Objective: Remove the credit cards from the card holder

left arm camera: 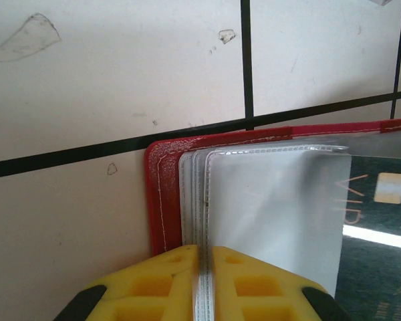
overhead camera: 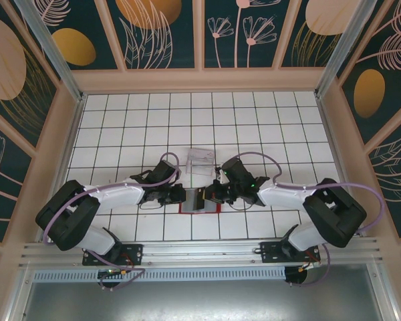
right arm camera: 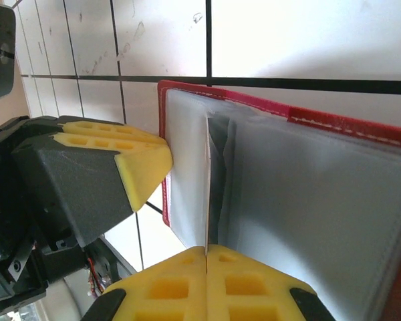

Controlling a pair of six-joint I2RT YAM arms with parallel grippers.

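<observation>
The red card holder (overhead camera: 199, 200) lies open on the tiled table between both grippers, its red rim (left arm camera: 162, 194) framing a stack of clear sleeves (left arm camera: 267, 200). My left gripper (left arm camera: 204, 267) is shut on the edges of those sleeves at the holder's left side. A dark credit card (left arm camera: 381, 227) marked VIP, with a chip, shows beyond the lifted sleeve. My right gripper (right arm camera: 206, 257) is shut on a thin card edge (right arm camera: 207, 180) standing up from the open holder (right arm camera: 334, 122). The left gripper's yellow finger (right arm camera: 134, 160) is by the holder's left rim. In the top view the grippers (overhead camera: 184, 196) (overhead camera: 210, 195) almost meet.
A clear plastic box (overhead camera: 202, 160) sits just behind the grippers, about one tile away. White tiled floor (overhead camera: 187, 120) stretches to the back and both sides, bounded by the beige walls (overhead camera: 200, 80). The two arms crowd the near middle.
</observation>
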